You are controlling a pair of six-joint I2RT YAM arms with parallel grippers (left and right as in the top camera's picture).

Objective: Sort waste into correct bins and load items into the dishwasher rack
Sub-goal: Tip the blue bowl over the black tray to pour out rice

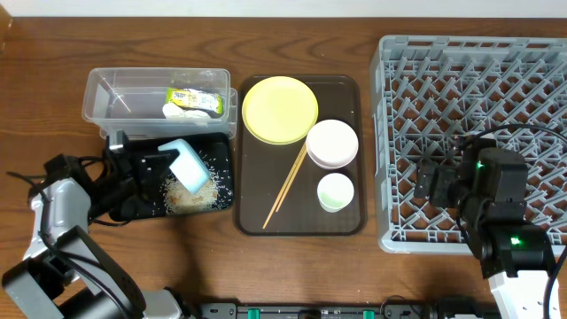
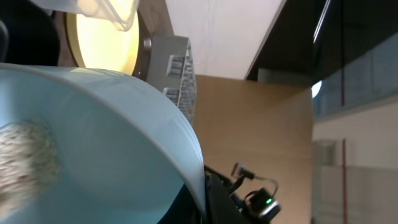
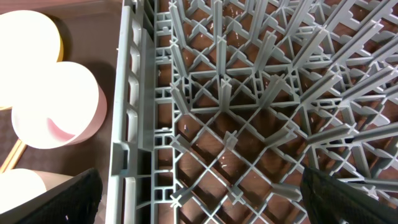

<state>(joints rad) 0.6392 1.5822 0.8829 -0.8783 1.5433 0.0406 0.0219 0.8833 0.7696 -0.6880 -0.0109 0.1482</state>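
- Light-blue round bowl [image 1: 189, 167], pinched in the left gripper [image 1: 166, 158], dumps whitish rice scraps [image 1: 186, 197] into the shallow black rectangular tray [image 1: 227, 177] below (emptying step).
- Next: shake it clean; right gripper [image 3: 202, 202] hangs spread.

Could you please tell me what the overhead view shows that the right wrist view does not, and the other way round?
Only overhead: the clear tub holding the snack wrapper, the black tray with rice scraps, and the left tool holding the light-blue bowl tilted over that tray. Only right wrist: the right tool close up, its fingers spread wide above the pegs. Both: the dishwasher rack, white bowl, yellow plate and chopsticks.
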